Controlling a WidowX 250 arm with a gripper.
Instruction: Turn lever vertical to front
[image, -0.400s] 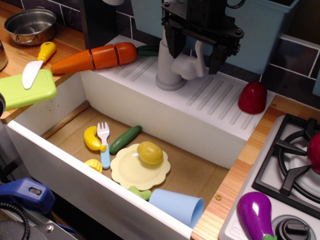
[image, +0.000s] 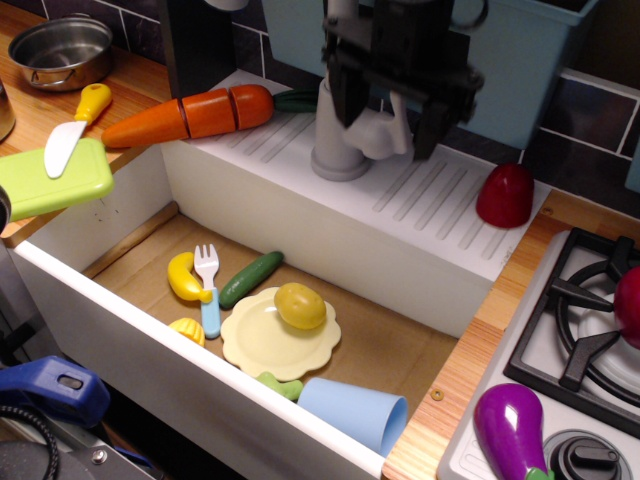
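Note:
The grey toy tap column (image: 335, 150) stands on the white ribbed drainboard (image: 420, 200) behind the sink. Its pale grey lever (image: 383, 130) juts out to the right of the column, its rounded end pointing up between my fingers. My black gripper (image: 385, 115) hangs from above, open, with one finger left of the lever near the column and the other finger (image: 428, 125) to its right. The fingers straddle the lever; I cannot tell whether they touch it. The column's top is hidden behind the gripper body.
A toy carrot (image: 195, 113) lies left of the tap. A red dome (image: 505, 195) sits on the drainboard's right. The sink (image: 120, 215) holds a plate (image: 265, 345), fork, cucumber, banana and blue cup (image: 355, 412). Stove (image: 590, 330) and eggplant are at right.
The gripper has moved down slightly and looks blurred with motion. The lever still sits between the fingers in about the same place.

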